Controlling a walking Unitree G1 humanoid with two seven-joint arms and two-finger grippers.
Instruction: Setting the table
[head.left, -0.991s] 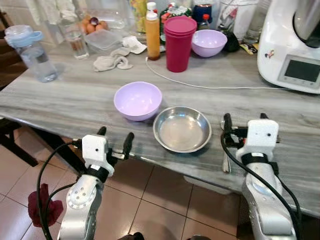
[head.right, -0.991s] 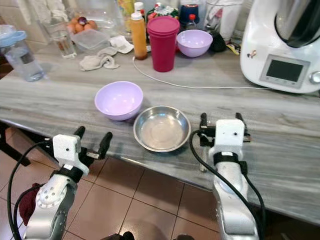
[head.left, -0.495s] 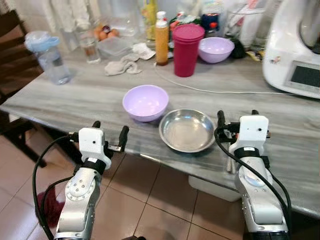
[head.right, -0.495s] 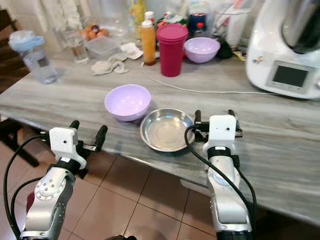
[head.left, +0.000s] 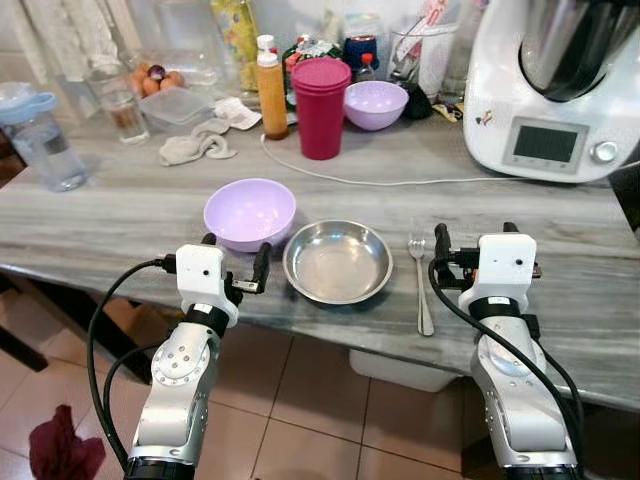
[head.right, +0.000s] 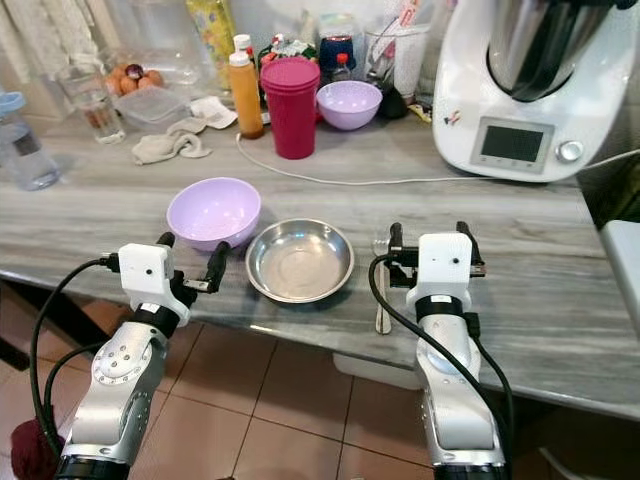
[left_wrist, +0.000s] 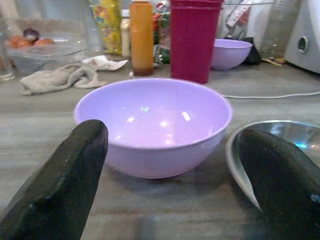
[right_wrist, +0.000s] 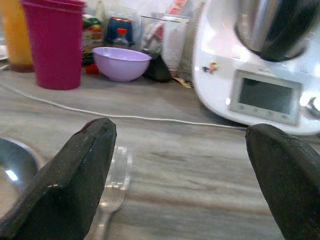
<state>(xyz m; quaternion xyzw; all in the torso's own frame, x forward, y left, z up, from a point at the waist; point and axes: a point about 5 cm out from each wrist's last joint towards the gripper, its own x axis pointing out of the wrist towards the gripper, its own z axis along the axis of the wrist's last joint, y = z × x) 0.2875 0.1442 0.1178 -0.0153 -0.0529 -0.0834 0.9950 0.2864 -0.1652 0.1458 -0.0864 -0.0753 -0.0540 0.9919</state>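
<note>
**Fork lies just left of the right end effector, handle toward the robot**

At lower left of the head view, the left end effector (head.left: 233, 272) hovers at the near edge of the worktop (head.left: 120, 215) with its fingers spread wide and nothing between them — the lilac bowl (head.left: 249, 211) sits straight ahead of it, framed by the two fingers in the wrist view. The bowl is empty. Just right of it, at frame centre and nearly touching, stands the steel dish (head.left: 337, 261), also empty.

Right of the dish lies the fork (head.left: 421, 283), its long axis running from the near edge away toward the back, tines at the far end. The right end effector (head.left: 473, 244), at lower right, is wide open and empty — the fork sits just beside its left finger, outside the gap. The right arm is plainly the nearer one, and would probably need to shift left to straddle the handle.

Along the top of the frame stand a red cup stack (head.left: 319, 106) and a second lilac bowl (head.left: 375, 103), contents not visible.
</note>
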